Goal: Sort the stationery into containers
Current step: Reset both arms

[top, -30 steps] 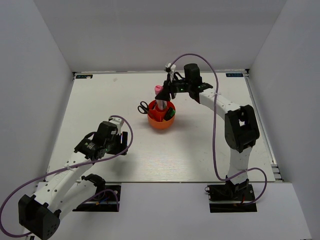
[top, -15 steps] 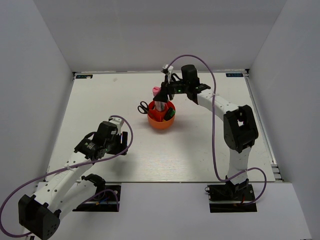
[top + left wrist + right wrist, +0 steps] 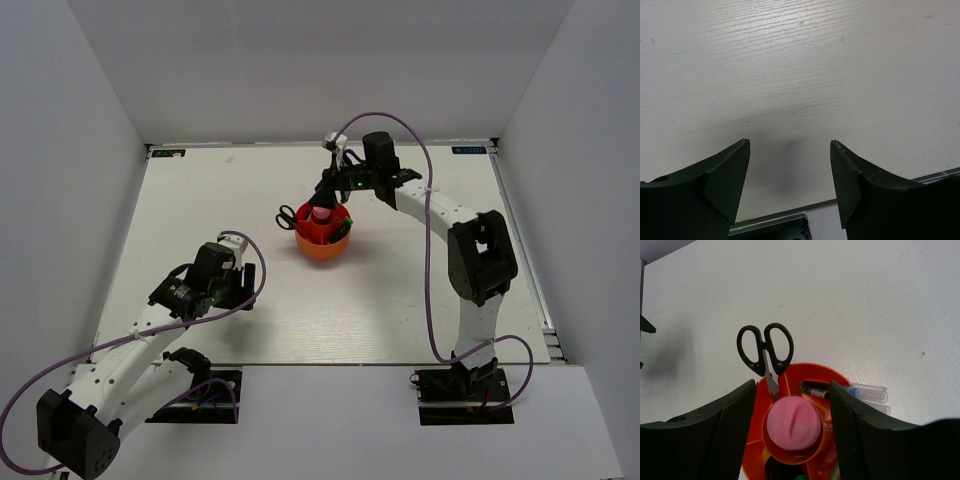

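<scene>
The round red-orange organizer (image 3: 320, 255) stands at the table's middle back. The pink-capped tube (image 3: 321, 214) stands upright in its central cup, its pink cap (image 3: 793, 423) facing the right wrist camera. My right gripper (image 3: 328, 198) is open just above the cap, jaws on either side and not touching it (image 3: 792, 385). Black-handled scissors (image 3: 765, 347) lean in a ring compartment, handles over the rim. Dark markers (image 3: 815, 389) lie in another compartment. My left gripper (image 3: 238, 288) is open and empty over bare table (image 3: 790, 142).
Two clear tubes (image 3: 867, 391) poke over the organizer's back rim. Yellow (image 3: 767, 456) and green (image 3: 800, 476) caps show in near compartments. The table's near edge (image 3: 775, 217) lies just under my left gripper. White walls close off the back and sides.
The pink-capped tube was held with its lower end at the central cup's mouth and has dropped in. My right gripper has let go of it. The left arm has not moved.
</scene>
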You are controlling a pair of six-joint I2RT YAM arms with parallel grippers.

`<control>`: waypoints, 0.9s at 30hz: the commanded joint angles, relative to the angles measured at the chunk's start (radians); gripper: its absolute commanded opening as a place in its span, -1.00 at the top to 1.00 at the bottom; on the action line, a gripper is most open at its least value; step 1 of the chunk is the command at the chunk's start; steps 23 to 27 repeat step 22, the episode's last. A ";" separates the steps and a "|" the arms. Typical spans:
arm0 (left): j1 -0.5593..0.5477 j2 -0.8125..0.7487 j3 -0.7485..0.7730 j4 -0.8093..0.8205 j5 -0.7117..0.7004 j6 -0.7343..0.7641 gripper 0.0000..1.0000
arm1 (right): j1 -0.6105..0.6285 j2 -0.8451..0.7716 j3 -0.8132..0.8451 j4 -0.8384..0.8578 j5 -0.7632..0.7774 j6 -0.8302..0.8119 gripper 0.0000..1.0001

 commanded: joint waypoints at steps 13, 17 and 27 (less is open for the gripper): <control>0.002 -0.019 -0.014 0.026 -0.001 0.009 0.62 | -0.044 -0.123 0.470 -0.910 0.563 0.005 -0.04; 0.003 -0.036 -0.019 0.046 -0.004 0.009 -0.94 | -0.051 -0.370 0.156 -0.843 0.733 0.008 -0.81; 0.010 -0.056 -0.025 0.072 -0.010 0.021 -1.00 | -0.056 -0.705 -0.222 -0.617 0.868 0.006 -0.81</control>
